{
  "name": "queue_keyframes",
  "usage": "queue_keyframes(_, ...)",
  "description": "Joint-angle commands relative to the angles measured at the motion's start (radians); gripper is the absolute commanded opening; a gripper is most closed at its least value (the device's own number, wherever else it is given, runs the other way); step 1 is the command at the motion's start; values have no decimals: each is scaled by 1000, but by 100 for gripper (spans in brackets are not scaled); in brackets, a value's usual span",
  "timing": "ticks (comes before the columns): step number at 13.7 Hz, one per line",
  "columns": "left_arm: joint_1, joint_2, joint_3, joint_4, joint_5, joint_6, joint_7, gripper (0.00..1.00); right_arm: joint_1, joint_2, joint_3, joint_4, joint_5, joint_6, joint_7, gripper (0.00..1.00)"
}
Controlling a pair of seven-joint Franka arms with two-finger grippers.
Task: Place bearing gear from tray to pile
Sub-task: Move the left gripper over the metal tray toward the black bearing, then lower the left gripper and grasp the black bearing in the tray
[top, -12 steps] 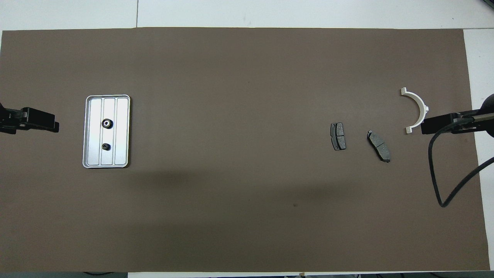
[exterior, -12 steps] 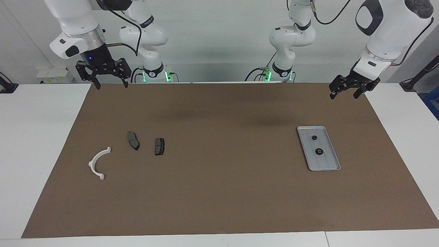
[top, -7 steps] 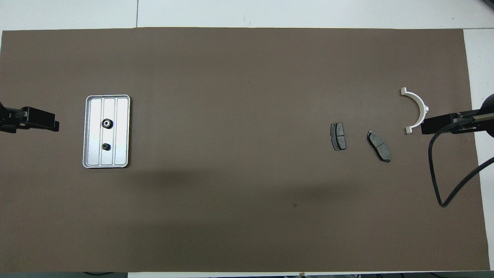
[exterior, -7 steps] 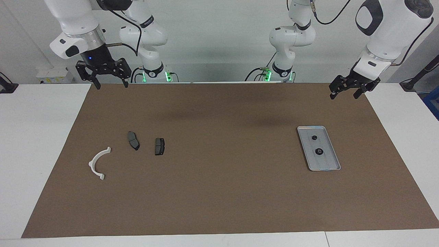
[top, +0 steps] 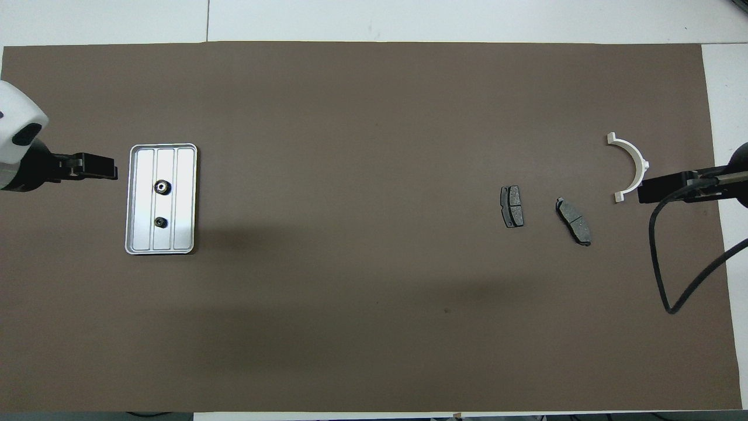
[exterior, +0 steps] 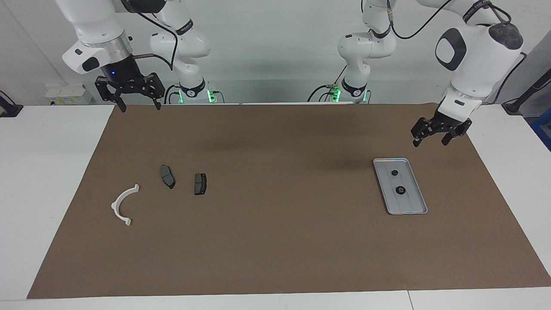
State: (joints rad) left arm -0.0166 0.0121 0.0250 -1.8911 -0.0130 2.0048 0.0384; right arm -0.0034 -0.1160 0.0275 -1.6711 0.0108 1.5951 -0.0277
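The silver ridged tray (exterior: 410, 203) (top: 186, 175) lies toward the left arm's end of the brown mat. Two small dark gears rest in it: a larger one with a pale bore (exterior: 400, 190) (top: 161, 186) and a smaller one (exterior: 394, 172) (top: 160, 221). I cannot tell which is the bearing gear. My left gripper (exterior: 429, 141) (top: 108, 173) hangs open and empty over the mat just off the tray. The pile lies toward the right arm's end: a white half-ring bracket (exterior: 115, 206) (top: 638, 156) and two brake pads (exterior: 167, 176) (exterior: 200, 184). My right gripper (exterior: 140, 106) (top: 645, 192) waits open, high over the mat's edge.
The brown mat (exterior: 275, 241) covers most of the white table. A black cable (top: 660, 257) loops from the right arm over the mat's end. Both arm bases (exterior: 357, 88) stand at the table's robot edge.
My left arm has swung down and toward the tray, still open. The right arm and all parts stay where they were.
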Motion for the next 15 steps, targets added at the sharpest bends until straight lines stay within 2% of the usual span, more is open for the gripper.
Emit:
queue_keyframes(1,35,54,-7,-101,16,168,6,100,-6,-20,-6,4,24,-3,2,100)
queue_keyframes(2,33,75,-7,-112,15,205,3,100,-4,-21,-6,4,23,-3,3,100)
queue_keyframes(5,21,201,-5,-100,12,262,-35,100,-7,-53,-6,4,23,-75,-18,100)
queue_keyframes(6,9,233,-7,-95,10,296,-82,98,-4,-53,-6,4,23,-70,-17,100)
queue_keyframes(8,-2,296,-7,-74,11,322,-101,85,-4,-54,-6,4,23,-87,-17,100)
queue_keyframes(10,-2,302,-7,-72,12,330,-98,70,-4,-54,-3,7,24,-78,-15,100)
queue_keyframes(15,9,322,-7,-72,12,339,-97,59,2,-63,9,10,23,-80,-21,100)
